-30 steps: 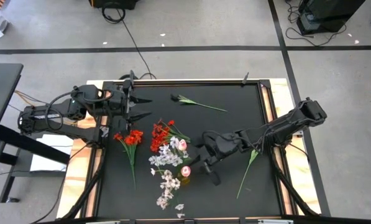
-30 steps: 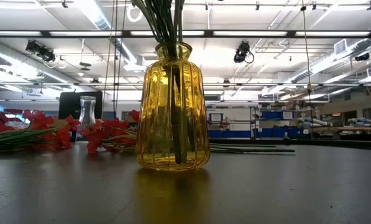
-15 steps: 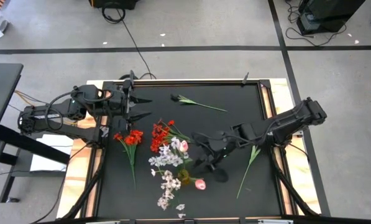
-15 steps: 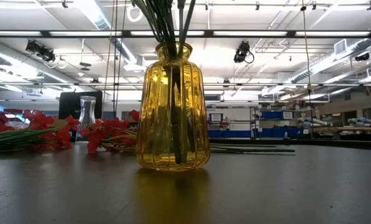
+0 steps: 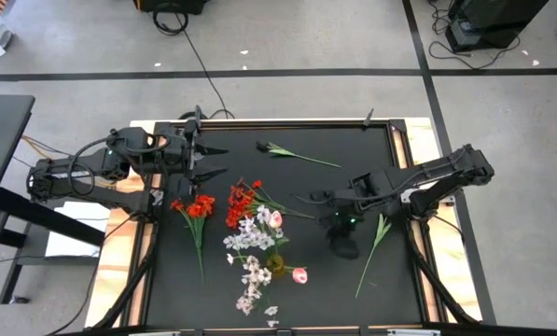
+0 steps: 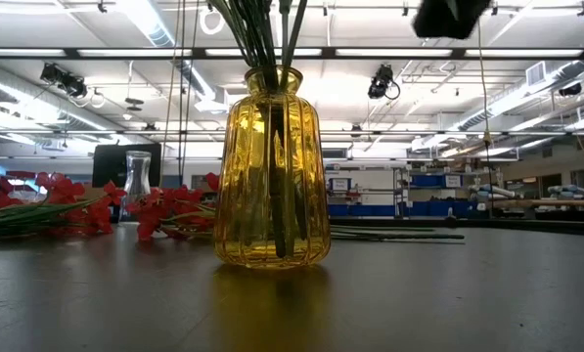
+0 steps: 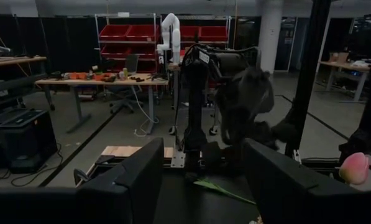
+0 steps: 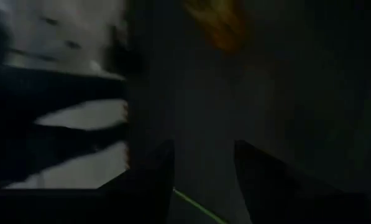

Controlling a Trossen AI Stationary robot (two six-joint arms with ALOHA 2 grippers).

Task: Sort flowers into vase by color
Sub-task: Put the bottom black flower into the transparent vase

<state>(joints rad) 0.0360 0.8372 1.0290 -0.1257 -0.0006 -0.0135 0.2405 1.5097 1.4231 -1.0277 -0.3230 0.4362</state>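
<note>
Heads up, your low view cuts the yellow vase's flower stems off at the top edge, so no blossoms show there. Same view, a dark bit of an arm pokes in at the top, mostly cropped. Your right wrist view is smeared with blur: an orange smudge you can't identify, and a thin green stem running off the edge. Left wrist view clips a pink tulip bud near the frame's side, its stem hidden.

My two arms are dark, jointed tubes with black cables looped along them. My left claw and right claw each end in two flat, black, tapering fingers.
</note>
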